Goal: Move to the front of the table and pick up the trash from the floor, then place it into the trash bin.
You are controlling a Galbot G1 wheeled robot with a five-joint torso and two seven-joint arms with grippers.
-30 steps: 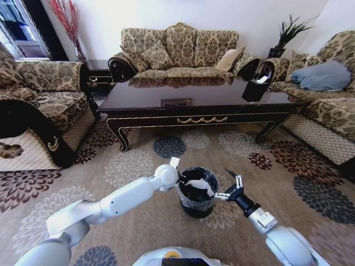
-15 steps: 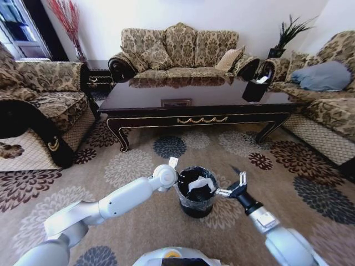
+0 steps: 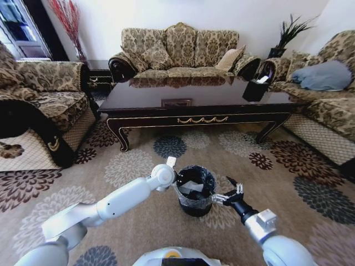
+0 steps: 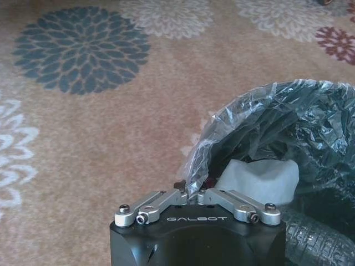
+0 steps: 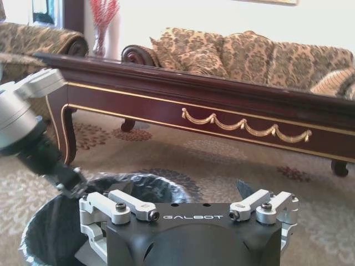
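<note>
The left gripper (image 4: 193,195) has its fingers pinched together on the thin plastic liner at the rim of the trash bin (image 3: 194,189), holding the bag's edge on the side of the bin nearest the robot's left. Just inside that rim, in the left wrist view, a crumpled white paper piece of the trash (image 4: 259,179) lies against the liner within the bin. The right gripper (image 3: 228,195) hangs just beside the bin's opposite side, its fingers spread apart and holding nothing; in the right wrist view the two finger linkages stand wide apart, only the left one overlapping the bin's black, bag-lined mouth. The bin stands on the flowered carpet (image 3: 138,166) between the two arms, directly before the robot. Beyond it, across a strip of carpet, runs the table (image 3: 199,105) with its gold scroll trim on the front rail, and a patterned sofa (image 3: 183,52) stands behind the table.
</note>
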